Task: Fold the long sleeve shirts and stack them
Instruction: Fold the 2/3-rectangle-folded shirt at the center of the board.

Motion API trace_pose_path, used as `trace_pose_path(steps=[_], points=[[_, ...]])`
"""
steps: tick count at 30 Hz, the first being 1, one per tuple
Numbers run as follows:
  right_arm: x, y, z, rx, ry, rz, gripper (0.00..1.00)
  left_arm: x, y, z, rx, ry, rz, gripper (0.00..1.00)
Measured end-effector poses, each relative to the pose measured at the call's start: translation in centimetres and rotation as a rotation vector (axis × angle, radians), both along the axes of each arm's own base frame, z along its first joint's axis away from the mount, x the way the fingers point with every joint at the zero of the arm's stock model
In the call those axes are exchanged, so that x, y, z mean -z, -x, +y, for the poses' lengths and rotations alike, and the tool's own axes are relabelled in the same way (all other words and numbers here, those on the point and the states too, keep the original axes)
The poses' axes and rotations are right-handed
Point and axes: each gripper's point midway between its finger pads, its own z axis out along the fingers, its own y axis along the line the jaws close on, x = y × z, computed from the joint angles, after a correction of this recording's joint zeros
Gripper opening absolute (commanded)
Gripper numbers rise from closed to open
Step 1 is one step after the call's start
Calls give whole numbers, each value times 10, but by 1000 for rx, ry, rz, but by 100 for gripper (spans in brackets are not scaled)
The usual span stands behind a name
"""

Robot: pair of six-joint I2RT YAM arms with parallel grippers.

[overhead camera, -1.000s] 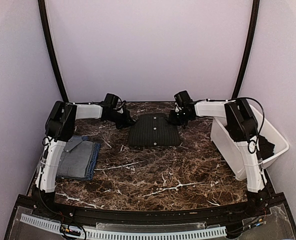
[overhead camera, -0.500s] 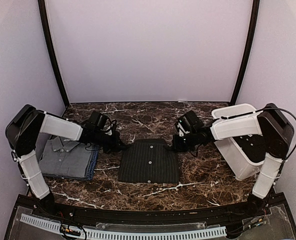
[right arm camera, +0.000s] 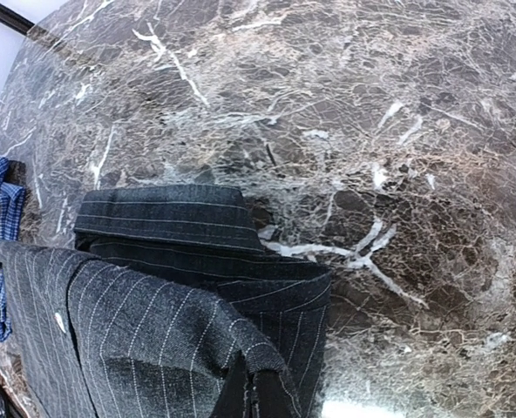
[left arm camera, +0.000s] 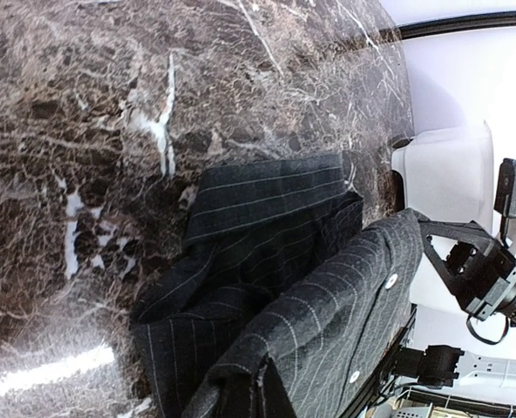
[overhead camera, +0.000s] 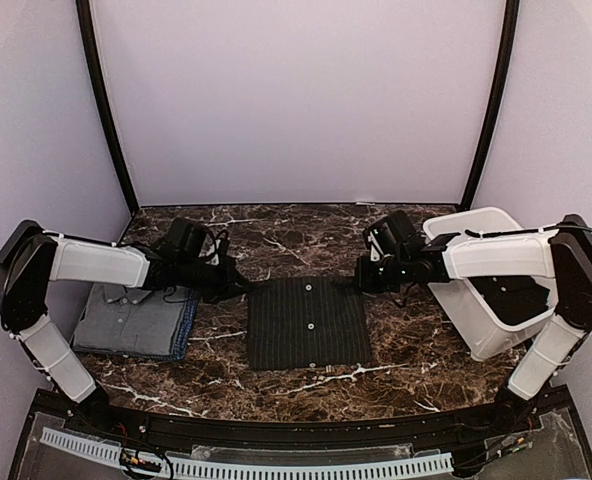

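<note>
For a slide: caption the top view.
Left gripper and right gripper pinch far corners of the folded pinstripe shirt; grey shirt at left.

Text on pinstriped shirt [overhead camera: 309, 322]: none is showing, only stripes and buttons.
Text on white tub [overhead camera: 481, 328]: none is showing.
Wrist views: nothing legible is appearing.

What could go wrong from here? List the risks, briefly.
1. The left gripper and right gripper hold only the far corners of the pinstriped shirt; its loose layers under the lifted edge could unfold if dragged.
2. Moved onto the grey shirt, it may push that pile askew.
3. The right arm lies close beside the white tub and could knock it.
</note>
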Motion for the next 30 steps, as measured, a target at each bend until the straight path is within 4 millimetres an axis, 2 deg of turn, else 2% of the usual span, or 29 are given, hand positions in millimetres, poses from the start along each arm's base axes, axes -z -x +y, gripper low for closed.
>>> trace_pose_path(steps=[3, 4, 5, 6, 7, 8, 9, 11, 14, 16, 19, 22, 26, 30], points=[[5, -4, -4, 13, 15, 4, 0, -5, -11, -5, -1, 6, -16, 3], [7, -6, -6, 19, 20, 6, 2, -4, -15, -7, -1, 6, -19, 8], [9, -8, -7, 22, 24, 9, 9, -3, -18, -7, -1, 3, -21, 13], [10, -10, -7, 25, 29, 9, 19, -1, -22, -7, 1, -1, -21, 26], [11, -13, -8, 28, 37, 8, 27, 2, -26, -7, 0, -5, -18, 33], [10, -15, -8, 31, 46, 5, 34, 3, -30, -6, 3, -11, -25, 46], [9, -17, -8, 31, 53, 3, 39, 5, -34, -4, -3, -17, -23, 54], [3, -20, -8, 34, 62, -10, 45, 4, -41, 0, -8, -32, -30, 59], [-10, -25, -7, 38, 72, -45, 46, -3, -50, 5, -10, -59, -63, 57], [-17, -22, -6, 36, 79, -55, 43, -6, -49, 7, -8, -73, -74, 53], [-25, -10, 6, 4, 86, -69, 33, -14, -40, 6, 16, -87, -84, 39], [-29, 9, 28, -59, 84, -74, 26, -25, -28, -4, 55, -80, -101, 33], [-22, 25, 51, -125, 94, -60, 20, -32, 1, -33, 151, -57, -105, 24], [6, 16, 60, -131, 141, -21, 18, -26, 34, -56, 250, -49, -77, 20]])
